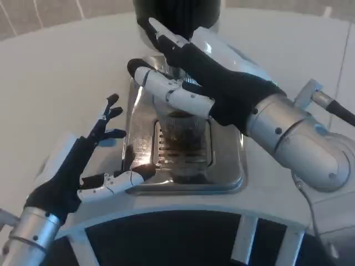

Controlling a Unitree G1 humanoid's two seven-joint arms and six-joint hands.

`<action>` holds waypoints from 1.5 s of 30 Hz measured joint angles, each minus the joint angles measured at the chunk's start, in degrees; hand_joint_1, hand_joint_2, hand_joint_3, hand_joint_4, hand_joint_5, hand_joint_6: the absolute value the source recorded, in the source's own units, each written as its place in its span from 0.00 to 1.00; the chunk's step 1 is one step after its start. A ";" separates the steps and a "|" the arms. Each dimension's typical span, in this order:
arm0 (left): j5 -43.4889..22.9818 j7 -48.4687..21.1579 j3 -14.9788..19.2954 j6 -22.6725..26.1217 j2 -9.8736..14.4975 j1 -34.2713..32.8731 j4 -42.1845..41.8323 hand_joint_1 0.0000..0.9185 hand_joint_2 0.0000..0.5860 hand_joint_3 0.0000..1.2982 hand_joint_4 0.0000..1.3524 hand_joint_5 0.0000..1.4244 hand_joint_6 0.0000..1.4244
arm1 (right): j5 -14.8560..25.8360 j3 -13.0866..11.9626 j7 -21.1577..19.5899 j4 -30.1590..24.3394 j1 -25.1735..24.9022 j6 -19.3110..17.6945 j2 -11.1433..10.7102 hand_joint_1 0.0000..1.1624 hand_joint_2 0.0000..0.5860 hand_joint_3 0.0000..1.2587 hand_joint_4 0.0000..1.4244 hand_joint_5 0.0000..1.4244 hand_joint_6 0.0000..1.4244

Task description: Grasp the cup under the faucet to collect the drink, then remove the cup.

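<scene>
— How many cups?
— One cup (180, 130), holding dark drink, standing on the one steel drip tray (227, 166) under the dispenser (177, 14).
— What's around it?
— At twelve o'clock the right hand (194, 77) reaches over it, fingers spread, grasping nothing. At nine o'clock the left hand (91, 163) moves, fingers splayed wide.

White desk (61, 66), smooth and evenly lit, spreading across the view. Beyond its curved far edge, pale tiled floor (33, 14) with thin grout lines at upper left. Soft, diffuse light, faint shadows only.
</scene>
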 measured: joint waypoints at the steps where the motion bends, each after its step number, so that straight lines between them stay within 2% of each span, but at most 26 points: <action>1: 0.72 0.34 -0.16 0.00 -0.22 -0.54 0.84 0.48 0.09 0.00 0.00 0.19 0.20 | -0.05 -0.09 -0.01 -0.01 0.09 0.00 0.08 0.00 0.75 0.00 0.00 0.00 0.00; 14: 3.30 4.21 -1.36 -0.31 -3.15 -7.47 7.65 0.48 0.10 0.00 0.00 0.19 0.20 | -0.11 -0.47 0.02 -0.17 0.21 0.40 0.23 0.00 0.76 0.00 0.00 0.00 0.00; 29: 3.38 5.91 -2.94 -3.06 -3.87 -13.09 15.69 0.48 0.11 0.00 0.00 0.20 0.20 | -0.09 -0.56 0.13 -0.37 0.20 0.72 0.23 0.00 0.78 0.00 0.00 0.00 0.00; 35: 3.52 7.08 -4.22 -4.93 -4.47 -15.67 19.60 0.47 0.12 0.00 0.02 0.14 0.12 | -0.01 -0.83 0.13 -0.14 0.18 0.72 0.31 0.00 0.78 0.00 0.00 0.00 0.00; 45: 3.61 7.38 -5.32 -6.94 -5.96 -19.04 23.94 0.47 0.12 0.00 0.02 0.14 0.12 | 0.24 -1.10 0.12 0.30 -0.04 0.69 0.36 0.00 0.78 0.00 0.00 0.00 0.00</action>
